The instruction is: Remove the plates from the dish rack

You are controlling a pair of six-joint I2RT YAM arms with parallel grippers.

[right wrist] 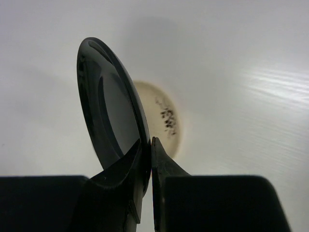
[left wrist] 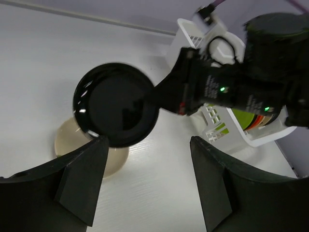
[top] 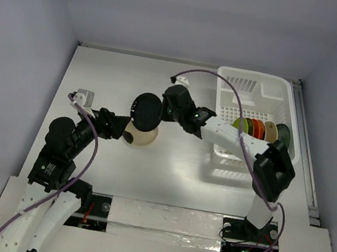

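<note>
My right gripper [top: 164, 108] is shut on the rim of a black plate [top: 146, 112] and holds it tilted above a cream plate [top: 141, 136] that lies flat on the table. In the right wrist view the black plate [right wrist: 111, 111] stands on edge between my fingertips [right wrist: 148, 147], with the cream plate [right wrist: 164, 121] behind. My left gripper [top: 122, 129] is open and empty just left of the cream plate; its view shows the black plate [left wrist: 116, 104] over the cream plate [left wrist: 72, 145]. The white dish rack [top: 250, 124] at the right holds green, orange-red and other plates [top: 259, 129] upright.
The right arm [top: 237, 141] stretches across the rack's front edge. The table's back wall edge [top: 148, 55] runs behind. A metal rail [top: 306, 157] lies along the table's right side. The rack also shows in the left wrist view [left wrist: 227, 130].
</note>
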